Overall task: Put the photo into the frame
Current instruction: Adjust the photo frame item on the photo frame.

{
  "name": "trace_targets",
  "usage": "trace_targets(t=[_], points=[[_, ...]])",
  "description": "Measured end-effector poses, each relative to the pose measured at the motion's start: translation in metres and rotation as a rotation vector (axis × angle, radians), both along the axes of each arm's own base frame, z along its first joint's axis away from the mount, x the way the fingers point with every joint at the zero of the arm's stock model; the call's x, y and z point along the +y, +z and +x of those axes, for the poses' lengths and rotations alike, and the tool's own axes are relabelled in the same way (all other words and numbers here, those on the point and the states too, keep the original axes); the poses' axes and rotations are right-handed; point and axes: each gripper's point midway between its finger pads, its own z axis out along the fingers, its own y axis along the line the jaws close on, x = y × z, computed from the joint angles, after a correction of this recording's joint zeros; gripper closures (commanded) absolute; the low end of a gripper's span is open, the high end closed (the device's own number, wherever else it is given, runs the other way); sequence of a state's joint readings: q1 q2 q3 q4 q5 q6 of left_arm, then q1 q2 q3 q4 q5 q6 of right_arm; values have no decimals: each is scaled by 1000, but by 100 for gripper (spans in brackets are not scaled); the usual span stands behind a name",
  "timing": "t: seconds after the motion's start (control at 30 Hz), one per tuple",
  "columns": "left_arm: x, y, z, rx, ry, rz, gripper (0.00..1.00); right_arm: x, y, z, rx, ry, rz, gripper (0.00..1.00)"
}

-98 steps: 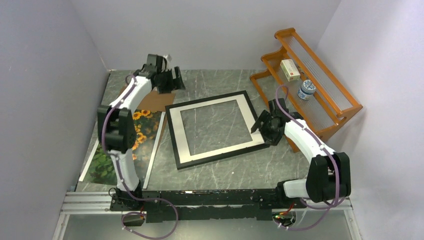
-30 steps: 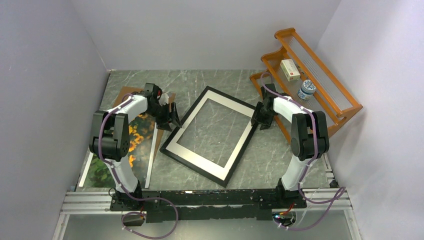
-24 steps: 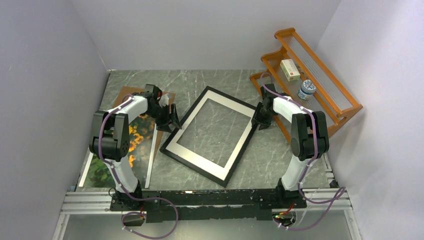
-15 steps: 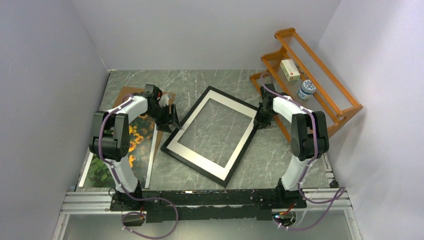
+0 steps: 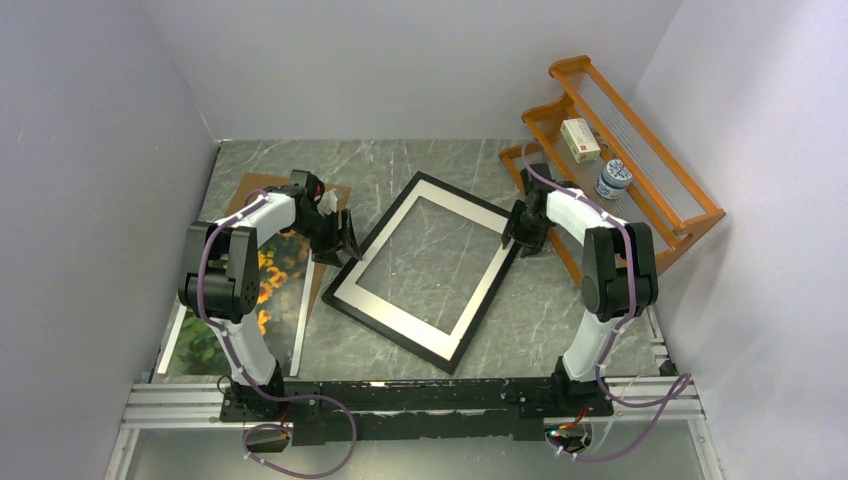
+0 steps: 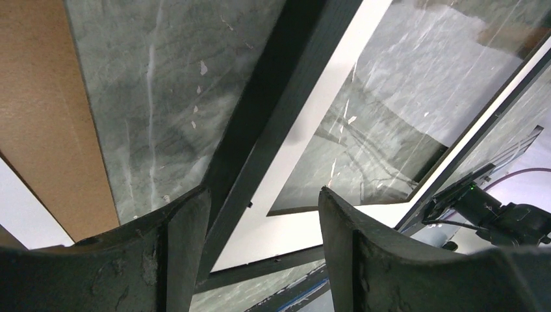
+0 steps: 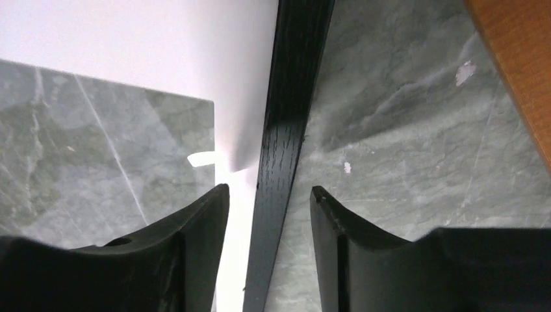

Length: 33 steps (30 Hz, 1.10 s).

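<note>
The frame (image 5: 430,265), black-edged with a white mat and a clear pane, lies turned like a diamond in the middle of the table. My left gripper (image 5: 348,238) stands open astride its upper-left edge; in the left wrist view the black edge (image 6: 273,104) runs between the jaws (image 6: 263,218). At the frame's right corner my right gripper (image 5: 515,238) is open too, the black edge (image 7: 292,97) passing between its jaws (image 7: 269,195) with a gap on each side. The photo (image 5: 275,270), sunflowers on green, lies flat at the left, partly under my left arm.
A brown backing board (image 5: 262,190) lies behind the photo, also showing in the left wrist view (image 6: 39,117). An orange wooden rack (image 5: 640,190) stands at the back right, close to my right arm, holding a small box (image 5: 580,140) and a blue-white jar (image 5: 612,180).
Since the earliest frame the frame has been turned counterclockwise and both grippers have come to its edges. Over the last second the right jaws narrowed and widened again; the frame barely shifted.
</note>
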State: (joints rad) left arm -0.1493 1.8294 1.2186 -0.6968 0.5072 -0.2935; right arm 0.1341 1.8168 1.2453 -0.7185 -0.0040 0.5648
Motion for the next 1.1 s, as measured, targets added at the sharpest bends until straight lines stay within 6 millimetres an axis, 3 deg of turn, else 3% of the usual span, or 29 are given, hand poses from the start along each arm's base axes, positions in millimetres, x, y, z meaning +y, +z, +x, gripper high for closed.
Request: trace_targets(t=[0.07, 0.3, 0.73, 0.83, 0.97, 1.1], points=[[0, 0, 0, 0, 1, 3, 33, 0, 3, 4, -12, -2, 2, 35], [1, -1, 1, -2, 6, 6, 32, 2, 6, 6, -19, -14, 15, 35], [0, 0, 4, -14, 6, 4, 32, 24, 7, -35, 35, 6, 46, 36], [0, 0, 5, -20, 6, 3, 33, 35, 6, -44, 47, 37, 48, 42], [0, -1, 6, -23, 6, 3, 33, 54, 4, -61, 73, 90, 59, 57], [0, -2, 5, -24, 7, 3, 33, 66, 2, -75, 107, 126, 63, 59]])
